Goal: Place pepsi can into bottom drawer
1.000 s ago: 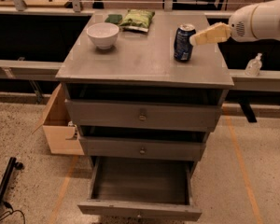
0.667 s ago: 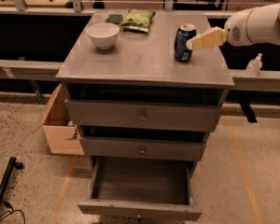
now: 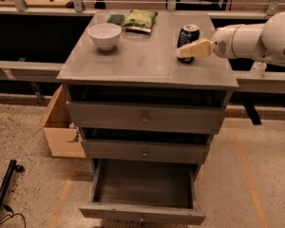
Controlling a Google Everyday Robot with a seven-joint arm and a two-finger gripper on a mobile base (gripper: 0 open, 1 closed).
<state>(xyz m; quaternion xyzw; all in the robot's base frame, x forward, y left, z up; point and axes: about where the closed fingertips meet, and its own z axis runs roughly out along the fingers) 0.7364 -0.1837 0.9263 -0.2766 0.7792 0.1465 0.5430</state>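
Note:
The pepsi can (image 3: 188, 33) is dark blue with a silver top and stands upright on the right side of the grey cabinet top (image 3: 142, 63). My gripper (image 3: 184, 52) reaches in from the right on a white arm (image 3: 261, 37). Its pale tip lies across the lower front of the can. The bottom drawer (image 3: 142, 213) is pulled out at floor level, a shallow grey tray with nothing visible in it. The two drawers above it are closed.
A white bowl (image 3: 104, 34) stands at the left of the cabinet top. A green snack bag (image 3: 140, 20) and a small dark green item (image 3: 116, 19) lie at the back. A cardboard box (image 3: 61, 129) sits on the floor left of the cabinet. A black stand (image 3: 2, 194) is at bottom left.
My gripper has moved left and slightly down, from beside the can's right side to across its lower front. The can and drawers have not moved.

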